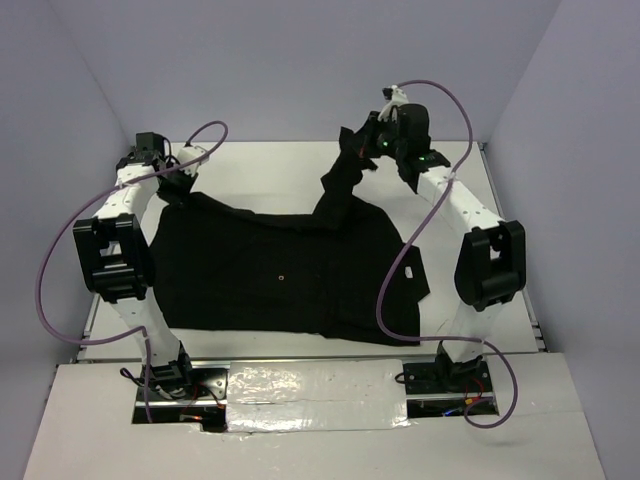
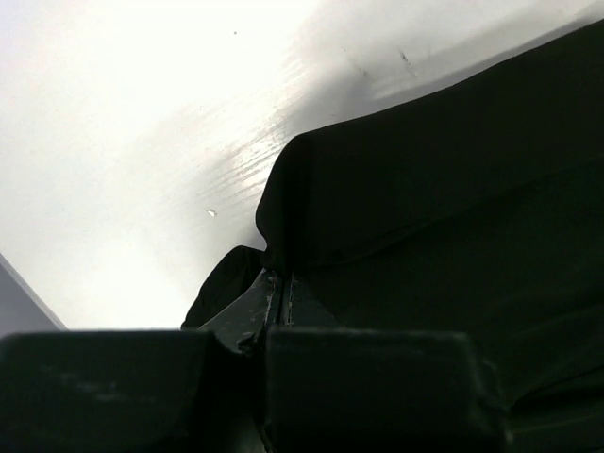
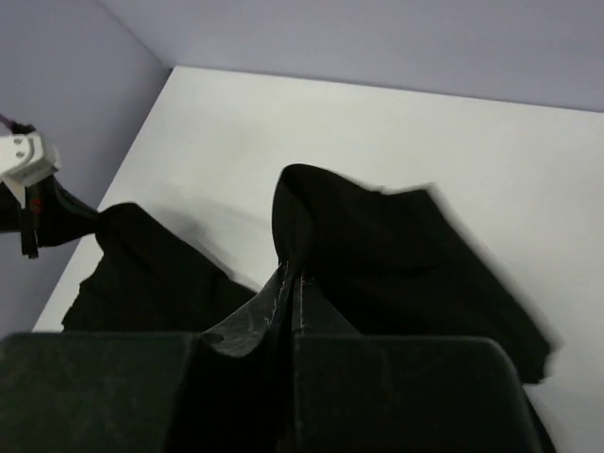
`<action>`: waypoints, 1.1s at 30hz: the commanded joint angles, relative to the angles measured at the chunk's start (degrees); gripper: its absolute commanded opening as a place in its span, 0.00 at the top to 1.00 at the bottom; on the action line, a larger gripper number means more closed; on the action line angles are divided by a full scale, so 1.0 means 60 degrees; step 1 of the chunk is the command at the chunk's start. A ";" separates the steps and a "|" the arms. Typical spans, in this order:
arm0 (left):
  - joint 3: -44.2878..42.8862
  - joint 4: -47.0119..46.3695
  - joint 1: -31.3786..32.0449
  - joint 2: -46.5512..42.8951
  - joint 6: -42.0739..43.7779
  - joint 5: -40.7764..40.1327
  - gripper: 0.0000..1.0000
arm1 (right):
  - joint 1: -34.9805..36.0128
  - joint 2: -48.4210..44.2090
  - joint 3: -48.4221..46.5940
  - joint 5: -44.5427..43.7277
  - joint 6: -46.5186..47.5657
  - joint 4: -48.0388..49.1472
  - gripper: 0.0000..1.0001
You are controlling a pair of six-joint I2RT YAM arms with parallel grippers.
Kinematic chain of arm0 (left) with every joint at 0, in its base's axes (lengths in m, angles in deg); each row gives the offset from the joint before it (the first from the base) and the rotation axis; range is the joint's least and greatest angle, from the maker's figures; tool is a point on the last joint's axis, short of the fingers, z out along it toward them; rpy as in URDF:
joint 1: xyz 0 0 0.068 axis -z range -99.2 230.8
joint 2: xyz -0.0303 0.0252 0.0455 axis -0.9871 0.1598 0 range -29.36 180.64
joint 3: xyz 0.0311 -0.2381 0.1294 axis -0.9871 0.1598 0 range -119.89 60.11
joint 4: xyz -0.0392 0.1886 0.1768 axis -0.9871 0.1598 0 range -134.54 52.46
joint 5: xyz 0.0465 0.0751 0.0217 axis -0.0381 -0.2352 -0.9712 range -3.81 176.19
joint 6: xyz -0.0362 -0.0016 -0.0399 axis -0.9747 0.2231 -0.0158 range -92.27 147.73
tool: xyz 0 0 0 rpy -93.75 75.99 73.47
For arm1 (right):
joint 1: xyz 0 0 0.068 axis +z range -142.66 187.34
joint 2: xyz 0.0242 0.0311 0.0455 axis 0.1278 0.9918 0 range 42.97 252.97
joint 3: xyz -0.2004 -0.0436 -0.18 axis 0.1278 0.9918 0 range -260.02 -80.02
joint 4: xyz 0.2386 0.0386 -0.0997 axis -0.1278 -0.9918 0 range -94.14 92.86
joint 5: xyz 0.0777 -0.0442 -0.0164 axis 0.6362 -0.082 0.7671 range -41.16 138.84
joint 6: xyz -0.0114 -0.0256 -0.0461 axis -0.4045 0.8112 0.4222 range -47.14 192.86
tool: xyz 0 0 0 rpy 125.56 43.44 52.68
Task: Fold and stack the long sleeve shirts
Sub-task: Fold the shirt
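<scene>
**Both grippers pinch the black shirt**

We see the shirt [image 1: 270,270] spread over the middle of the table [image 1: 270,165], with its front hem near the front edge. The left gripper [image 1: 183,190] sits low at the shirt's far-left corner. In its wrist view its fingers [image 2: 255,311] are closed tight on a fold of cloth. The right gripper [image 1: 362,148] is raised over the far part of the table, just right of the middle. Its fingers [image 3: 260,316] are clamped on a peak of fabric that hangs down to the rest of the shirt. A small white label [image 1: 408,272] lies at the shirt's right edge, too small for us to read.
</scene>
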 commanded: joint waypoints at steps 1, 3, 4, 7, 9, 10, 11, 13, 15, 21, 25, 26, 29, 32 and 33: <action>-0.0278 0.0314 -0.0197 -0.0334 0.0735 0.0373 1.00 | -0.0497 -0.1525 0.0113 0.0161 -0.0398 0.1196 1.00; -0.0338 0.1062 -0.0169 -0.0392 0.1279 0.1004 1.00 | -0.0483 -0.1937 0.0317 0.0100 -0.0075 0.1108 1.00; -0.0237 0.1194 -0.0168 -0.0465 0.1702 0.1093 1.00 | -0.0468 -0.2345 0.0681 0.0216 -0.0075 0.1093 1.00; 0.0056 0.1809 -0.0110 -0.0524 0.2552 0.1138 1.00 | -0.0380 -0.3328 0.1763 0.0204 0.0086 0.0889 1.00; 0.0334 0.2453 -0.0095 -0.0583 0.3008 0.1094 1.00 | -0.0264 -0.4146 0.2410 0.0013 0.0276 0.0625 1.00; 0.0452 0.2600 -0.0095 -0.0684 0.3358 0.1006 1.00 | -0.0234 -0.4441 0.2994 -0.0074 0.0349 0.0508 1.00; 0.0583 0.2718 -0.0095 -0.0758 0.3492 0.0904 1.00 | -0.0248 -0.4720 0.3275 -0.0264 0.0423 0.0246 1.00; 0.0848 0.3172 -0.0095 -0.0933 0.3888 0.0771 1.00 | -0.0234 -0.5569 0.3947 -0.0382 0.0584 0.0039 1.00; 0.1081 0.3610 -0.0095 -0.1256 0.4239 0.0771 1.00 | -0.0234 -0.6358 0.4606 -0.0645 0.0585 -0.0444 1.00; 0.2297 0.4022 0.0080 -0.2120 0.4621 0.0654 0.97 | -0.0029 -0.7695 0.6350 -0.0339 0.0160 -0.0488 1.00; 0.3249 0.4067 0.0183 -0.2574 0.4855 0.0129 0.86 | 0.0000 -0.8369 0.7127 -0.0645 0.0028 -0.0722 1.00; 0.3439 0.4096 0.0198 -0.2662 0.4929 -0.0004 0.80 | -0.0014 -0.8602 0.7232 -0.0719 0.0042 -0.0781 1.00; 0.3895 0.4780 0.0183 -0.2897 0.5528 -0.0341 0.45 | -0.0029 -0.8765 0.7467 -0.0793 0.0086 -0.0869 1.00; 0.2978 0.6009 0.0096 -0.2912 0.5852 0.0254 0.21 | 0.0001 -0.8707 0.7642 -0.0487 -0.0132 -0.0637 1.00; 0.2581 0.6218 0.0066 -0.2883 0.5780 0.0534 0.21 | 0.0001 -0.8692 0.7774 -0.0442 -0.0206 -0.0548 1.00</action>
